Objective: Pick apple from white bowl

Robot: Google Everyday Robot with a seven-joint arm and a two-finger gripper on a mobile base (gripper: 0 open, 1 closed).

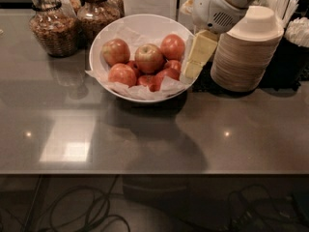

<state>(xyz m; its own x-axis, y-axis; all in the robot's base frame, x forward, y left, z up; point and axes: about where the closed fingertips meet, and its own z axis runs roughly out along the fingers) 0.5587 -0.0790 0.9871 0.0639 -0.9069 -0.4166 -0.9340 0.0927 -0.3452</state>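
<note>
The apple (148, 58) sits in the middle of the white bowl (145, 19), among redder apples (118, 51). The gripper (195, 62) hangs over the bowl's right rim, near the apple but not touching it. It is spread wide.

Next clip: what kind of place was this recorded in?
Probably an office snack counter or break-room kitchenette: glass snack jars, a stack of disposable bowls and a white bowl of apples sit on a grey countertop. The end effector hangs at the bowl's rim nearest that stack.
</note>
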